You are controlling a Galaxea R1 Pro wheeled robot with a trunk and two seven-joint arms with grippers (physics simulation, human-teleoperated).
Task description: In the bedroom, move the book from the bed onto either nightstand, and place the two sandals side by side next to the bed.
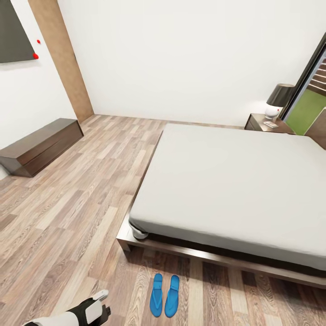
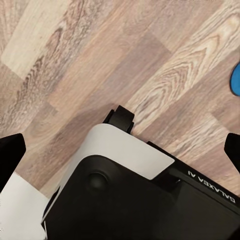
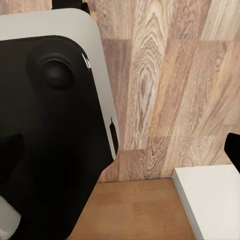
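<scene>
Head view: sandals (image 1: 165,294) beside bed (image 1: 235,181).

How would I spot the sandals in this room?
Find the big bed with its off-white mattress. On the wood floor just before its near edge, by the corner, lie two flat sandals side by side. They are bright blue, unlike anything else nearby.

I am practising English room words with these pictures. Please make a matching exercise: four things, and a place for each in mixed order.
Things:
1. sandals
2. lamp
3. bench
4. mattress

Places:
A. against the left wall
B. on the bed frame
C. on the floor beside the bed
D. on the nightstand

Pairs: 1-C, 2-D, 3-A, 4-B
</scene>
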